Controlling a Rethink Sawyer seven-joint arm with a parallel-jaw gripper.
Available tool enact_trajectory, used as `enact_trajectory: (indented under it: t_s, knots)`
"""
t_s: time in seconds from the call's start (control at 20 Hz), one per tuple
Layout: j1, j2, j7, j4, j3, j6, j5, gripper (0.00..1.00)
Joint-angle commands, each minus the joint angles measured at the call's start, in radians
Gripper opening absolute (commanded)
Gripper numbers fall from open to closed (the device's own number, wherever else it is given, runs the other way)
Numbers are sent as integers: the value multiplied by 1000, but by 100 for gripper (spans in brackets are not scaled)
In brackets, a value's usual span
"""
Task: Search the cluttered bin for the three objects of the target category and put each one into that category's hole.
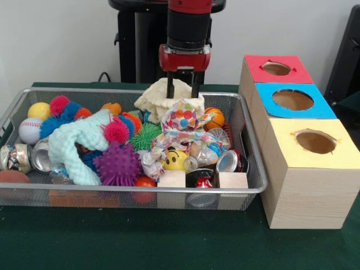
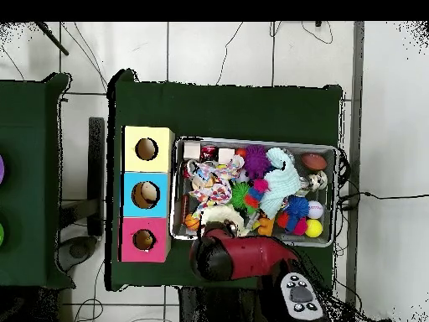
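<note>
Front view shows my gripper lowered at the far side of the wire bin, jaws spread astride the cream cloth, so I judge the grasp pending: close, lift, carry toward the holed boxes beside the bin.

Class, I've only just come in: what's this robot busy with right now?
The red and black robot arm has its claw down at the back of the wire mesh bin, on or just above a cream crumpled cloth lying on the clutter of spiky balls, crushed cans and wooden blocks. Whether it grips the cloth cannot be told. Beside the bin stands a wooden box with red, blue and yellow tops, each with a hole.
</note>
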State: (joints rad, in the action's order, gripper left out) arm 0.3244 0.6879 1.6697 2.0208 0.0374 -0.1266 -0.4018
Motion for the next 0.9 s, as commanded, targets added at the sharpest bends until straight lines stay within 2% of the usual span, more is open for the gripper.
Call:
enact_trajectory:
  t_s: [0.05, 0.3, 0.65, 0.9]
  knots:
    - [10, -36, 70, -67, 70, -83, 12, 100]
    - [-57, -139, 169, -42, 10, 62, 19, 100]
    - [-95, -216, 175, -73, -23, 71, 30, 100]
    - [-41, -222, 95, -147, -49, 35, -7, 100]
